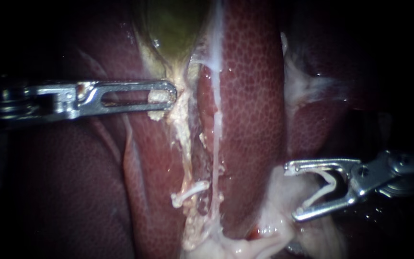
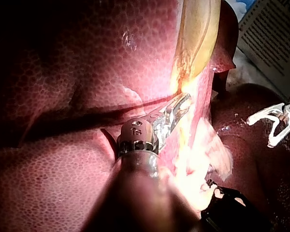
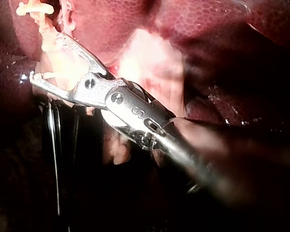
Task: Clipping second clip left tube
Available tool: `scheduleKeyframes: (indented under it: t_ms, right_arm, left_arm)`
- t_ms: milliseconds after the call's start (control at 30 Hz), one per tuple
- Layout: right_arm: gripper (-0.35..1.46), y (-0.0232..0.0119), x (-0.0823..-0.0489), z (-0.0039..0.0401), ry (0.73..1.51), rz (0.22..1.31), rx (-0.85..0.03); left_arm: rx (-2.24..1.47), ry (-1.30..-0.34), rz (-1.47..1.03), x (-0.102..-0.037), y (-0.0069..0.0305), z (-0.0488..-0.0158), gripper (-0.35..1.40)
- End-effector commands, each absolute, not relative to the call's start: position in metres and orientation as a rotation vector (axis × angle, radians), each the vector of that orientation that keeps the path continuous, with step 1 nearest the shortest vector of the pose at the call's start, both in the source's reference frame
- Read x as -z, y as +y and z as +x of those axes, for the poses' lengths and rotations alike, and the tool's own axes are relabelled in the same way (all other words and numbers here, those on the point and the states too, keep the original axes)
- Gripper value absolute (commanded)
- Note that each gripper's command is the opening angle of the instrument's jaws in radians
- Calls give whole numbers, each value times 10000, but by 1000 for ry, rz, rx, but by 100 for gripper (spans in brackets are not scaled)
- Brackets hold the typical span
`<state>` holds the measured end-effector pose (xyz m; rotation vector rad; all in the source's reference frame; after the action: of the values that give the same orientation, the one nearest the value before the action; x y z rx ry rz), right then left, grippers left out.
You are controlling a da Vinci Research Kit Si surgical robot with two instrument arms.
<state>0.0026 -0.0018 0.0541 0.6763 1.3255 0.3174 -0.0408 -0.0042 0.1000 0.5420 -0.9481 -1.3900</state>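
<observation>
**Endoscope view.** The left instrument (image 1: 168, 93) enters from the left. Its slotted jaws are closed on pale tissue (image 1: 178, 112) just below the gallbladder (image 1: 173, 24). From that grip the left tube (image 1: 186, 153) runs down over the liver (image 1: 250, 96), beside a thinner strand. 1 applied clip (image 1: 190, 191) lies across the tube's lower part. The right instrument (image 1: 293, 192) enters from the right. Its jaws are spread wide and hold a white loaded clip (image 1: 323, 190), 1 leg along each jaw. These jaws are well apart from the left tube.

**Left wrist view.** The left instrument (image 2: 180, 105) has its jaws clamped on pale tissue (image 2: 191, 130) under the yellow gallbladder (image 2: 198, 29). The right instrument (image 2: 261, 133) stands off to one side with its jaws spread.

**Right wrist view.** The right instrument (image 3: 46, 57) has its jaws spread before pale tissue (image 3: 63, 60). The applied clip (image 3: 34, 8) lies ahead of them, not between them.
</observation>
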Motion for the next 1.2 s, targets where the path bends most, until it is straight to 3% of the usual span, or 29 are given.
scheduleKeyframes:
  t_ms: [33, 800, 1200]
  right_arm:
    - [60, -18, -541, 26, 1325, 676, -318]
    - [60, -17, -543, 26, 1325, 676, -318]
    - [60, -17, -543, 26, 1325, 676, -318]
  left_arm:
    - [1390, -948, 545, -998, -41, -406, -35]
    - [1443, -980, 509, -940, -6, -344, -35]
    - [1450, -992, 501, -928, -2, -336, -35]
